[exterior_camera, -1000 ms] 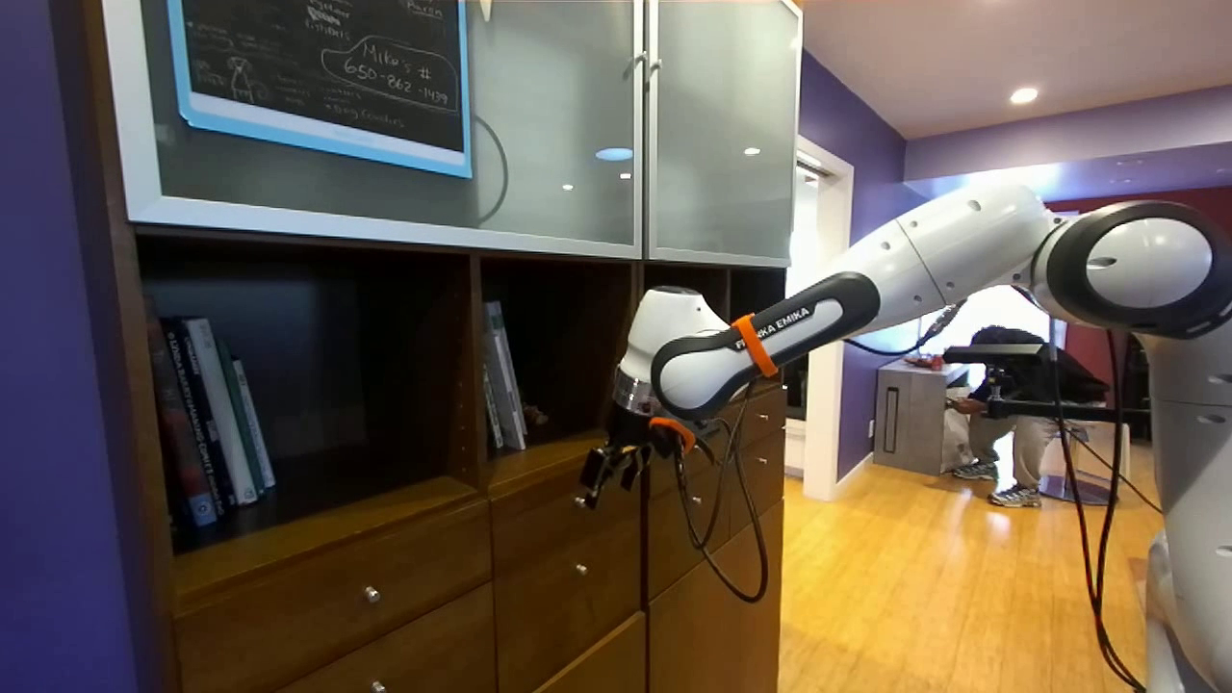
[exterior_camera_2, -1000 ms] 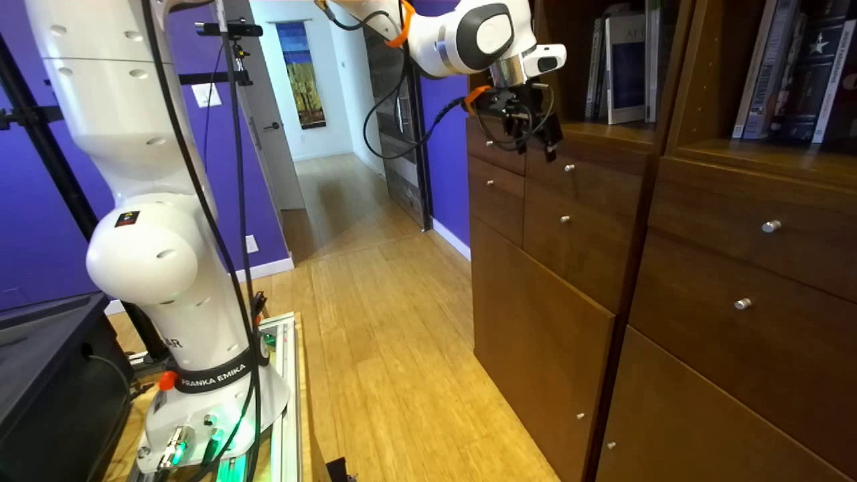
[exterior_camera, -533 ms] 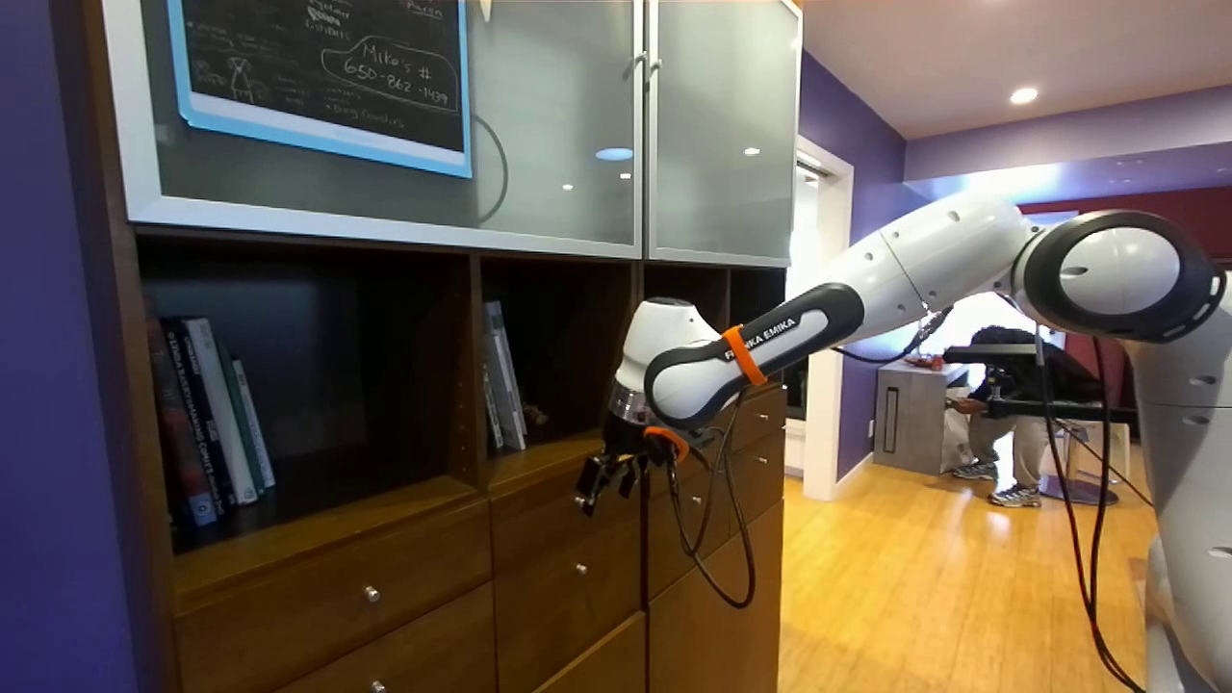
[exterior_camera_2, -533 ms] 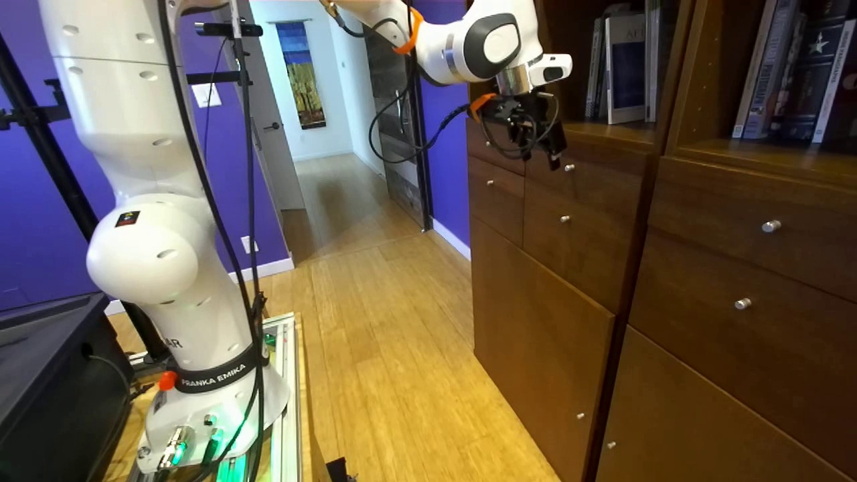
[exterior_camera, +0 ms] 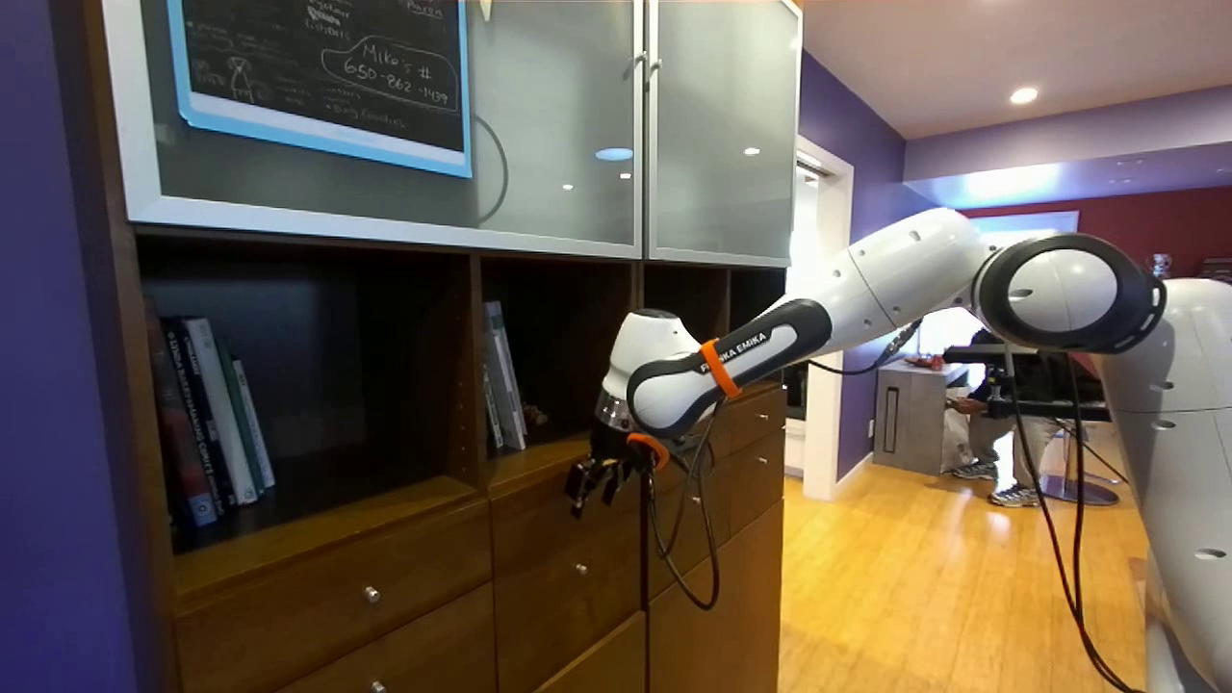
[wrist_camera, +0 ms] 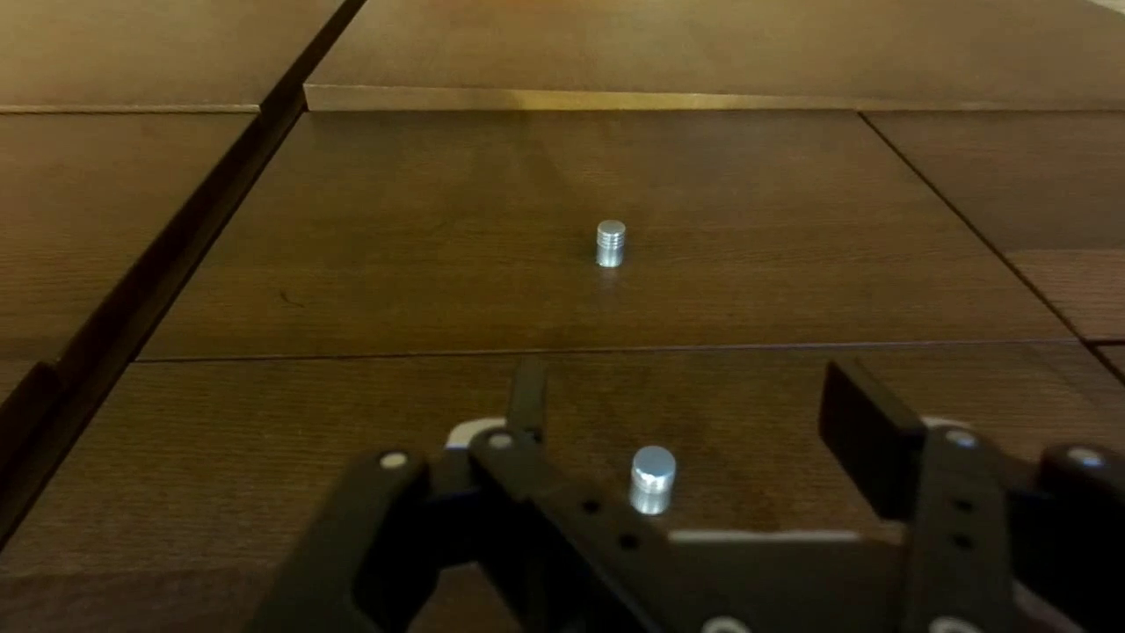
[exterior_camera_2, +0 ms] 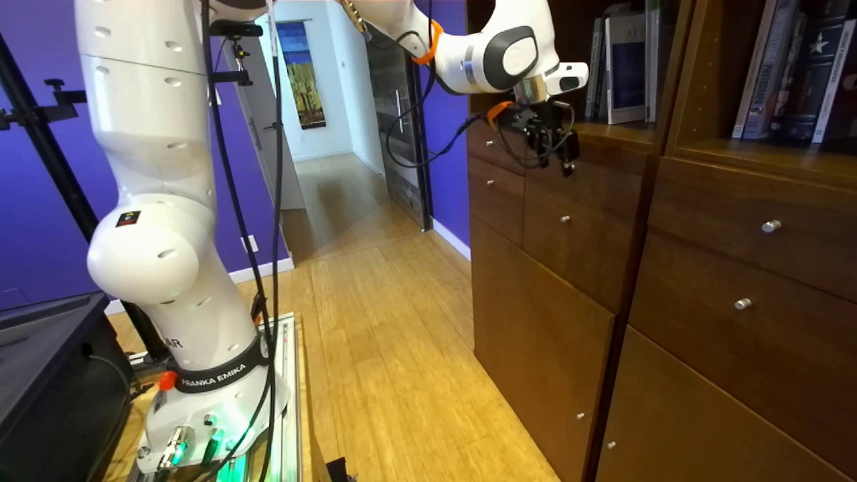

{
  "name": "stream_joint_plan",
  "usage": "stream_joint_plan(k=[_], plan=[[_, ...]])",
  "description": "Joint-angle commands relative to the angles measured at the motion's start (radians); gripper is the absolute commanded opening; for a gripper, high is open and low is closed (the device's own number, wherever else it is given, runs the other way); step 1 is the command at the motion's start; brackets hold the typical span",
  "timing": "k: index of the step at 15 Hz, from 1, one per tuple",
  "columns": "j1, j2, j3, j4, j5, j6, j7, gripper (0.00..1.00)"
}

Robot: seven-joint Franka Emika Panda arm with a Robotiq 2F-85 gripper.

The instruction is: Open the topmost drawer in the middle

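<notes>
The topmost drawer in the middle (wrist_camera: pixel 747 396) is shut, a brown wooden front across the lower wrist view. Its small metal knob (wrist_camera: pixel 653 479) shows there between my spread fingers, closer to the left one. My gripper (wrist_camera: pixel 690 409) is open and empty, pointing at the drawer front. In both exterior views the gripper (exterior_camera: pixel 593 496) (exterior_camera_2: pixel 556 166) hangs right in front of this drawer (exterior_camera: pixel 527 520) (exterior_camera_2: pixel 612 184). The knob is hidden behind the gripper in an exterior view and only just shows by the fingertips in an exterior view (exterior_camera_2: pixel 570 166). I cannot tell the exact gap.
Below is a taller drawer with a knob (wrist_camera: pixel 611 243). Neighbouring drawers (exterior_camera: pixel 337 602) flank it. An open shelf with books (exterior_camera: pixel 505 375) lies above, under frosted glass doors (exterior_camera: pixel 558 183). A cable (exterior_camera: pixel 707 577) loops below the wrist.
The arm has moved closer to the cabinet and slightly lower, leftward in an exterior view and rightward and down in an exterior view. The gripper stays open. The drawer has not moved.
</notes>
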Motion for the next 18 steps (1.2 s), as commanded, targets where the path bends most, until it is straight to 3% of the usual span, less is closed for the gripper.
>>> stream_joint_plan(k=[1, 8, 13, 18], plan=[[0.025, 0.050, -0.022, 0.075, -0.002, -0.004, 0.029, 0.49], [0.043, 0.090, -0.048, 0.128, -0.022, 0.000, 0.043, 0.02], [0.047, 0.076, -0.053, 0.121, -0.033, -0.038, 0.024, 0.04], [0.053, 0.006, -0.056, 0.073, -0.061, -0.183, 0.018, 0.04]])
